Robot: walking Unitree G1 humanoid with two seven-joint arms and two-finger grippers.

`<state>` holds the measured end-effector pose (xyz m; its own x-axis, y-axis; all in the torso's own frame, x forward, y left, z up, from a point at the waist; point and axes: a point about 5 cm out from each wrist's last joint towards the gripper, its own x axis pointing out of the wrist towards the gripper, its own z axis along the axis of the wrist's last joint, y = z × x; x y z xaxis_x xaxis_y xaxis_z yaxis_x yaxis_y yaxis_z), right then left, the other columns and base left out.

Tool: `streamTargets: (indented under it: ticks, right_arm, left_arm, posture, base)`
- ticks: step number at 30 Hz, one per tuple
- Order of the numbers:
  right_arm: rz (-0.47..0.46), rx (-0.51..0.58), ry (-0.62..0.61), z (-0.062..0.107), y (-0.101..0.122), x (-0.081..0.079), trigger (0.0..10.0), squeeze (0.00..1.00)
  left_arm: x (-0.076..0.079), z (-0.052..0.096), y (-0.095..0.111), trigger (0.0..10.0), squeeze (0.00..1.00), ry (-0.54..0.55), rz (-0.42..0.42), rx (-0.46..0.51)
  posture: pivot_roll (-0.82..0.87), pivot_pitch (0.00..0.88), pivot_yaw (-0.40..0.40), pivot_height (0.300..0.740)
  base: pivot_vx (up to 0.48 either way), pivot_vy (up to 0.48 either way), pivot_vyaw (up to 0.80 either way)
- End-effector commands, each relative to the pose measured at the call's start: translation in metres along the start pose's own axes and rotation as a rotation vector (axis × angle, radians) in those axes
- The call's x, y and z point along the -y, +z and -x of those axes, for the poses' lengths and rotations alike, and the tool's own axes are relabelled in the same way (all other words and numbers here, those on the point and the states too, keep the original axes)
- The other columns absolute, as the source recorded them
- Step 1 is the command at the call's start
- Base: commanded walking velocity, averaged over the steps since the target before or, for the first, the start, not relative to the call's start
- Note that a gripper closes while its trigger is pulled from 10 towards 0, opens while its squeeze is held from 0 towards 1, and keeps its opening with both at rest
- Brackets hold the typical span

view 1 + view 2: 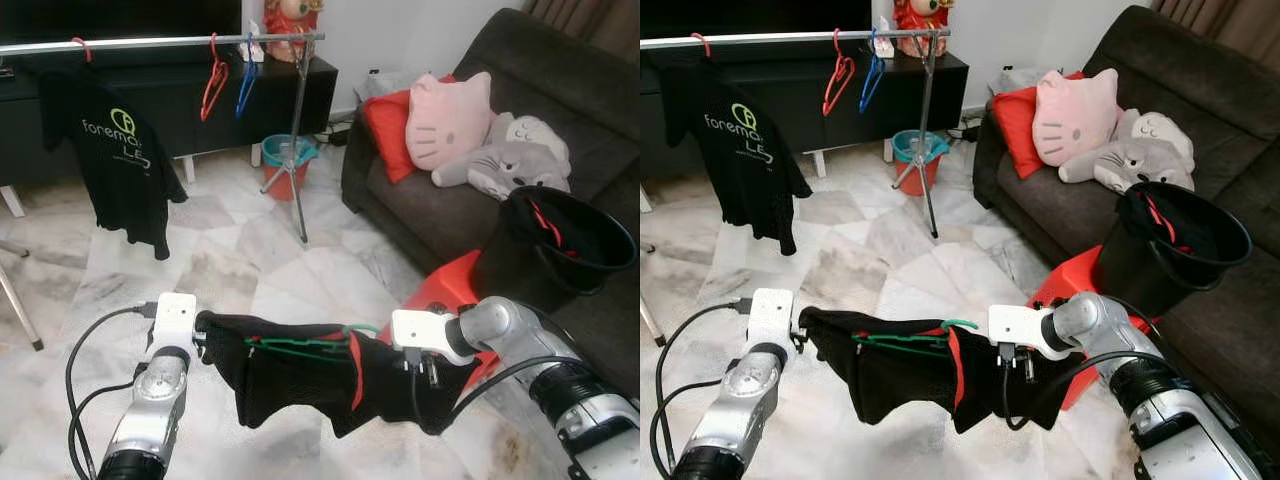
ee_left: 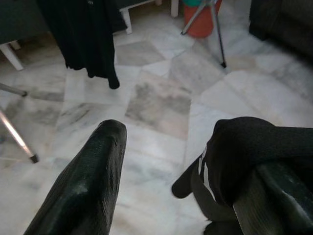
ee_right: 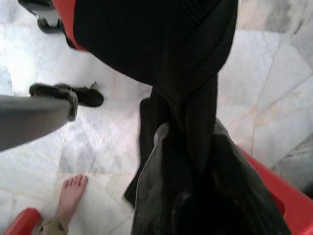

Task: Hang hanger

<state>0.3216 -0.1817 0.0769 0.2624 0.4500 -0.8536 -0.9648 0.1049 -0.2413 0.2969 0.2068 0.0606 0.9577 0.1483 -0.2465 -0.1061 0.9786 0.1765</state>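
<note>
Left eye view: I saw a black garment with red trim stretched between both arms, a green hanger threaded in its upper edge. The left claw met the garment's one end, the right claw was buried in the other. Ahead stood the clothes rail with a black T-shirt, a red hanger and a blue hanger. A black bucket sat on a red stool in front of the sofa.

Left wrist view: the left claw's fingers were spread apart — one bare, the other under black cloth.

Right wrist view: the right claw was closed on the garment. A person's bare foot rested on the marble floor.
</note>
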Motion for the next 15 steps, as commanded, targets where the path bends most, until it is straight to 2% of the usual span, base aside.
streamTargets:
  ticks: [1, 3, 5, 6, 8, 11, 15]
  right_arm:
    - [-0.021, -0.101, -0.046, 0.007, -0.016, 0.005, 10.0, 0.0]
    - [-0.036, -0.107, -0.083, 0.007, -0.016, 0.008, 10.0, 0.0]
    - [-0.062, -0.098, -0.186, 0.01, -0.014, 0.018, 10.0, 0.0]
    - [-0.062, -0.098, -0.186, 0.01, -0.014, 0.018, 10.0, 0.0]
    - [-0.098, -0.085, -0.268, 0.011, -0.011, 0.026, 10.0, 0.0]
    - [-0.137, -0.086, -0.321, 0.011, -0.009, 0.031, 10.0, 0.0]
    - [-0.136, -0.074, -0.319, 0.006, -0.003, 0.031, 10.0, 0.0]
  left_arm:
    - [0.0, -0.002, 0.012, 10.0, 0.0, -0.003, 0.037, 0.059]
    - [0.001, -0.002, 0.014, 10.0, 0.0, -0.014, 0.049, 0.062]
    - [0.004, -0.001, 0.017, 10.0, 0.0, -0.046, 0.07, 0.074]
    - [0.004, -0.001, 0.017, 10.0, 0.0, -0.046, 0.07, 0.074]
    - [0.008, -0.001, 0.02, 10.0, 0.0, -0.08, 0.086, 0.087]
    - [0.011, 0.0, 0.022, 10.0, 0.0, -0.106, 0.096, 0.096]
    - [0.017, 0.001, 0.028, 10.0, 0.0, -0.157, 0.139, 0.121]
  posture:
    - [0.2, 0.0, -0.196, 0.74]
    - [0.2, 0.0, -0.195, 0.74]
    - [0.2, 0.0, -0.196, 0.74]
    - [0.2, 0.0, -0.196, 0.74]
    - [0.2, 0.0, -0.195, 0.74]
    - [0.2, 0.0, -0.196, 0.74]
    - [0.2, 0.0, -0.196, 0.74]
  base:
    - [0.0, 0.0, 0.0]
    - [0.0, 0.0, 0.0]
    - [0.0, 0.0, 0.0]
    - [0.0, 0.0, 0.0]
    - [0.0, 0.0, 0.0]
    - [0.0, 0.0, 0.0]
    - [0.0, 0.0, 0.0]
